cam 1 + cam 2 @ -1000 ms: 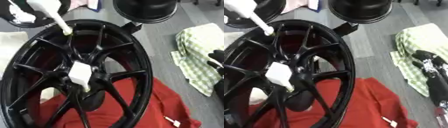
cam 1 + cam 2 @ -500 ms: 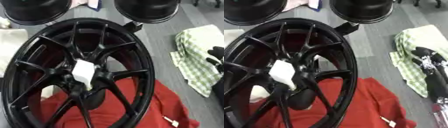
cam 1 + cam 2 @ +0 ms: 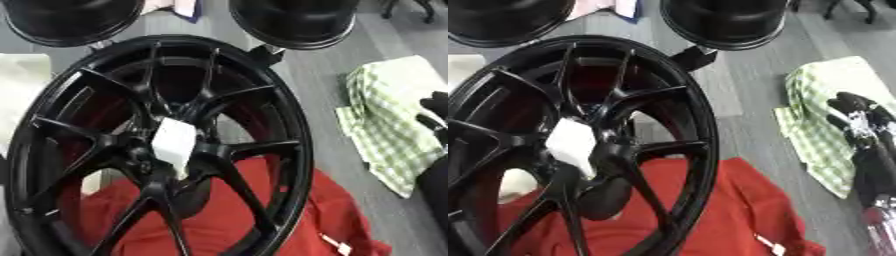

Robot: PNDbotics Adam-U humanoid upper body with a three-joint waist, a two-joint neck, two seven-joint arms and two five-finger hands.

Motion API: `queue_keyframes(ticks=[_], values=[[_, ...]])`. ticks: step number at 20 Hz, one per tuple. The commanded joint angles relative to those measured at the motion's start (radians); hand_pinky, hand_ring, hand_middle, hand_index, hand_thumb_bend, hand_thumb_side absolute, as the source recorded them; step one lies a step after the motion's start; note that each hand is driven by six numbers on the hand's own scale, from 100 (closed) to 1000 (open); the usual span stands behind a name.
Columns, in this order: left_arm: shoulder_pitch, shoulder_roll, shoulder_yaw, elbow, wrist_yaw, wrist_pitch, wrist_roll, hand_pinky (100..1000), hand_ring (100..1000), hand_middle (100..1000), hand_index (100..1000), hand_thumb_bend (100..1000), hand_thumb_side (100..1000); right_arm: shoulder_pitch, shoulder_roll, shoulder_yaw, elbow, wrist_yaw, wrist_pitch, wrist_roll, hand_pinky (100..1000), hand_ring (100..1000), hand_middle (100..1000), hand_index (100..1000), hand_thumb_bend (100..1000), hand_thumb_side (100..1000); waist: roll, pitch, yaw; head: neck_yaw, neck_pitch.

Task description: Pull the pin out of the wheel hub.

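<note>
- While the black wheel [image 3: 157, 150] is lying over a red cloth [image 3: 262, 220], a white block [image 3: 173, 142] is sitting at its hub.
- The right hand [image 3: 864, 130] is resting on a green checked cloth [image 3: 815, 125], fingers indistinct.

A workshop or garage setting: a large black spoked alloy wheel [image 3: 157, 150] lies on a grey plank floor [image 3: 319, 65], over a red cloth [image 3: 236, 220], with two more black rims [image 3: 293, 20] near the far edge.
</note>
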Motion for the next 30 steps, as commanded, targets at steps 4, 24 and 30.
queue_keyframes(ticks=[4, 24, 30], values=[[0.052, -0.074, 0.004, -0.043, -0.066, 0.010, 0.034, 688, 565, 423, 545, 100, 119, -0.015, -0.006, -0.013, -0.018, -0.011, -0.005, -0.002, 884, 905, 692, 748, 100, 544, -0.004, -0.008, -0.003, 0.015, -0.005], [0.068, -0.149, 0.044, -0.098, 0.044, 0.028, 0.185, 759, 712, 643, 738, 100, 793, -0.018, -0.011, -0.014, -0.018, -0.016, -0.011, -0.008, 880, 903, 691, 746, 100, 533, -0.011, -0.012, 0.000, 0.019, -0.014], [0.047, -0.237, 0.064, -0.172, 0.347, 0.030, 0.481, 722, 635, 587, 698, 100, 795, -0.022, -0.020, -0.014, -0.018, -0.018, -0.018, -0.009, 879, 903, 691, 745, 100, 527, -0.012, -0.014, 0.004, 0.021, -0.015]])
